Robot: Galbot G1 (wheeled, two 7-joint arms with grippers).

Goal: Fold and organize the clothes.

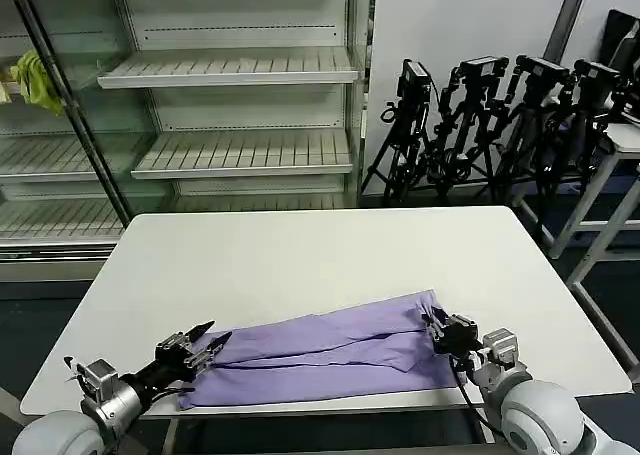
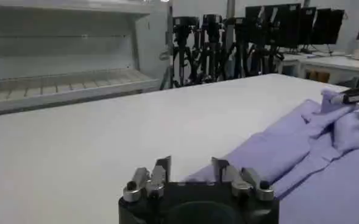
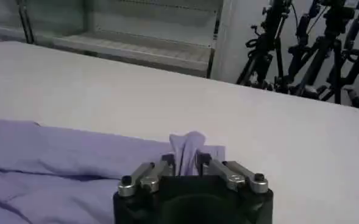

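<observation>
Partly folded: lavender T-shirt (image 1: 330, 353) lies as a long band on the white table (image 1: 300, 255), stretched between both jaw sets. Right gripper (image 3: 188, 163) pinching a fabric tuft; left gripper (image 2: 191, 173) spread, cloth edge just ahead. Crosswise folds still left, apparently.

table (image 1: 300, 255) far half bare | T-shirt (image 1: 330, 350) spans near edge; tripods (image 1: 500, 125) behind
</observation>
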